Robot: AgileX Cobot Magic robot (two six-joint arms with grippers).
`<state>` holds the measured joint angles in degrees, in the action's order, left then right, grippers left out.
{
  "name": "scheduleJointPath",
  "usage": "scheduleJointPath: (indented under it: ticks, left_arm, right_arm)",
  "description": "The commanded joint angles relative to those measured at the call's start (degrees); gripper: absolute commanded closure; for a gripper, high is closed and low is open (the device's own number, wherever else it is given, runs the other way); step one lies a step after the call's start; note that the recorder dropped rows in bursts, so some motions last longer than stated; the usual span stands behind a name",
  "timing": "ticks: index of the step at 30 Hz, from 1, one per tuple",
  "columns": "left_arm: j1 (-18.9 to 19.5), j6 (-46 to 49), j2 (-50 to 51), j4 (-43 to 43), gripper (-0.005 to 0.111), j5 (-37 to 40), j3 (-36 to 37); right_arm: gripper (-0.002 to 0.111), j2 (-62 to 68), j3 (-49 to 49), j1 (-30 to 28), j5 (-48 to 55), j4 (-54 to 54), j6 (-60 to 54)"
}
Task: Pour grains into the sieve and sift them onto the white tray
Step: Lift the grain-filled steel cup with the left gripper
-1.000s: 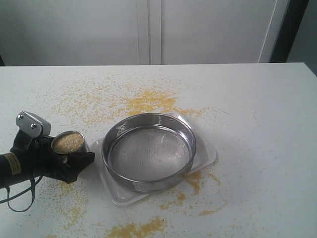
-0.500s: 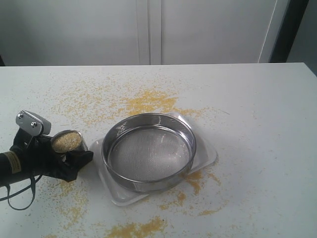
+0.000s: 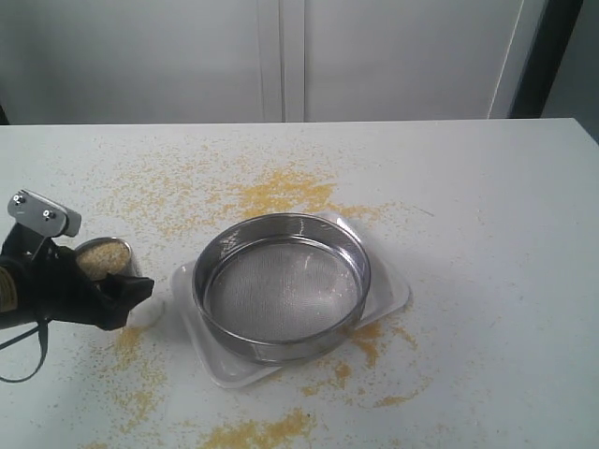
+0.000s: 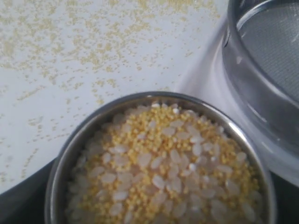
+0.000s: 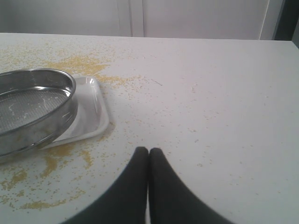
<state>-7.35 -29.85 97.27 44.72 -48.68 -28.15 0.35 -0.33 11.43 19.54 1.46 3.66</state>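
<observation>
Nearest the camera, loose yellow meal (image 3: 253, 432) litters the desk (image 3: 487, 234) at six o'clock of the sieve. At the sieve's nine o'clock, the left end effector (image 3: 101, 273) is clamped on a steel cup (image 3: 110, 253), which stands upright and is filled near its rim with the grains (image 4: 159, 163). The sieve (image 3: 281, 346) sits on the white tray (image 3: 388, 292), its mesh all but bare. More spilled meal (image 3: 281, 192) lies beyond at twelve o'clock.

Judgement: the pour is not yet begun. The next move calls for bringing the cup over the mesh and tipping it slowly, lip inside the wall.

The right end effector (image 5: 148, 184), fingers pressed together and empty, is outside the exterior view. Whether the cup rests on the desk or hangs clear cannot be determined. The left arm is cut off at the frame edge.
</observation>
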Motion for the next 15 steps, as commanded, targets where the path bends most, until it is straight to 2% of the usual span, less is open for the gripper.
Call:
scheduleJointPath:
  ticks: [1, 5, 10, 15]
  left_arm:
    - [-0.25, -4.87, -5.99, 2.97, 0.107, 0.37, 0.16]
    - [-0.25, -7.79, -10.81, 4.67, 0.107, 4.06, 0.16]
    - [-0.25, -13.29, -16.86, 10.80, 0.107, 8.15, 0.16]
    - [-0.25, -18.29, -21.12, 14.18, 0.107, 9.72, 0.16]
  right_arm:
    - [0.108, -0.35, 0.33, -0.27, -0.34, 0.23, 0.08]
    - [0.108, -0.35, 0.33, -0.27, -0.34, 0.23, 0.08]
    - [0.108, -0.35, 0.33, -0.27, -0.34, 0.23, 0.08]
    - [0.108, -0.35, 0.33, -0.27, -0.34, 0.23, 0.08]
